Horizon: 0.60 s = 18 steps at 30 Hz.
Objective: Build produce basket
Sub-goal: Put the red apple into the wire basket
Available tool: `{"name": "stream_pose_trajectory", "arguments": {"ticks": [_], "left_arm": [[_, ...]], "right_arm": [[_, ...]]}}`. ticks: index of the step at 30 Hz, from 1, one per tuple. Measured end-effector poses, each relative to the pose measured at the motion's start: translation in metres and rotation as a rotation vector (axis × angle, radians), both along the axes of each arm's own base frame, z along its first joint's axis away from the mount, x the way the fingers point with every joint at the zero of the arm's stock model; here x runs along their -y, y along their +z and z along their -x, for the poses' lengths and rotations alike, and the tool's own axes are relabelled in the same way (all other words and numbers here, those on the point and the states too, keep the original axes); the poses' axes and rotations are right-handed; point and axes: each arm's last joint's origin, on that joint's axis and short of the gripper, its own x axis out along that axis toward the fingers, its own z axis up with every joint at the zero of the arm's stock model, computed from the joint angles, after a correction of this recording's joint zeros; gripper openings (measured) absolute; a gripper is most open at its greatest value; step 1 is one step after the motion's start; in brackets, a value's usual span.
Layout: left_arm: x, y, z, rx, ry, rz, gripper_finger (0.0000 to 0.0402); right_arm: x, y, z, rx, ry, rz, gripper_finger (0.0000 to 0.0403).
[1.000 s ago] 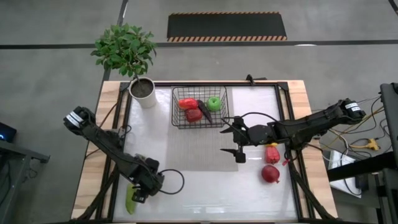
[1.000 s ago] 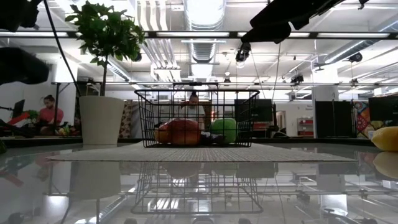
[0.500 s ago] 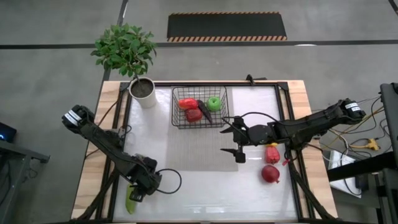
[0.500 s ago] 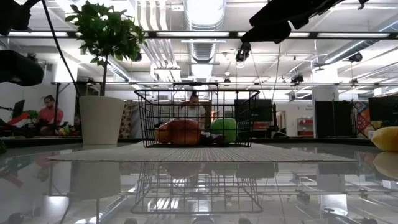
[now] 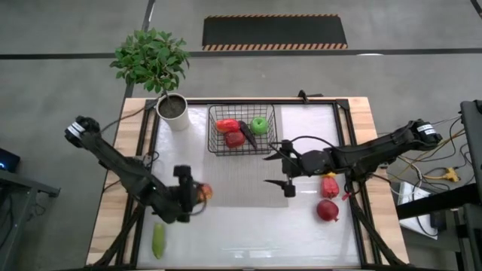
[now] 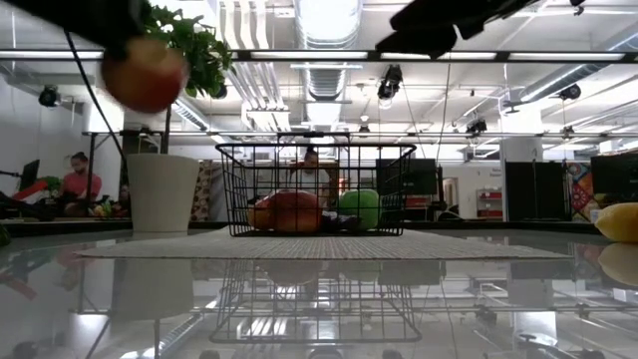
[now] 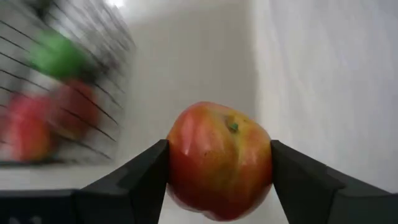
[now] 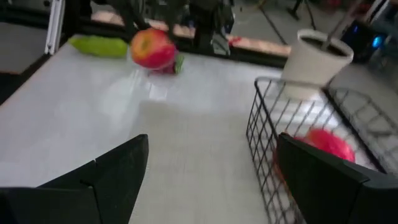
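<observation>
White and shiny, the worktop (image 5: 248,226) has wooden edges and a thin grey woven mat (image 5: 241,181) in its middle. On the far end of the mat sits the square black wire basket (image 5: 241,129) with a red pepper (image 5: 227,125), a red apple (image 5: 235,139), a round green apple (image 5: 259,125) and a dark eggplant (image 5: 248,134) inside. The left jaws (image 7: 219,163) are closed tight on a round red and yellow apple (image 7: 219,160), one dark finger (image 7: 134,180) on each side of it, and they hold it up off the worktop. The basket is ahead of these jaws, a little way off. A long green cucumber (image 5: 159,241) lies behind them, near the worktop's edge. The right jaws (image 5: 285,172) hang wide open with nothing in them, just beside the basket's near corner. Behind them lie a red and yellow pepper (image 5: 330,185) and a dark red round fruit (image 5: 327,211). A white pot with a leafy green plant (image 5: 172,111) stands beside the basket.
</observation>
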Motion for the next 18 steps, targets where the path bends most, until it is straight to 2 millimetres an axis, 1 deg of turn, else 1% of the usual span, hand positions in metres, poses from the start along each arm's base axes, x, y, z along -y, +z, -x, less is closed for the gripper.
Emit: {"name": "stream_pose_trajectory", "arguments": {"ticks": [2, 7, 13, 18], "left_arm": [[-0.007, 0.006, -0.002, 0.09, 0.019, -0.029, 0.023], [-0.023, 0.007, -0.018, 0.264, 0.016, -0.063, 0.0229], [-0.043, -0.008, -0.038, 0.439, -0.093, -0.124, 0.0229], [-0.055, -0.021, -0.045, 0.557, -0.16, -0.132, 0.0229]], "right_arm": [[-0.002, -0.002, -0.007, 0.035, 0.014, 0.029, 0.0336], [-0.006, -0.013, -0.027, 0.108, 0.05, 0.129, 0.0336], [-0.01, -0.022, -0.046, 0.218, 0.093, 0.194, 0.0336], [-0.011, -0.019, -0.057, 0.22, 0.091, 0.197, 0.0336]]}}
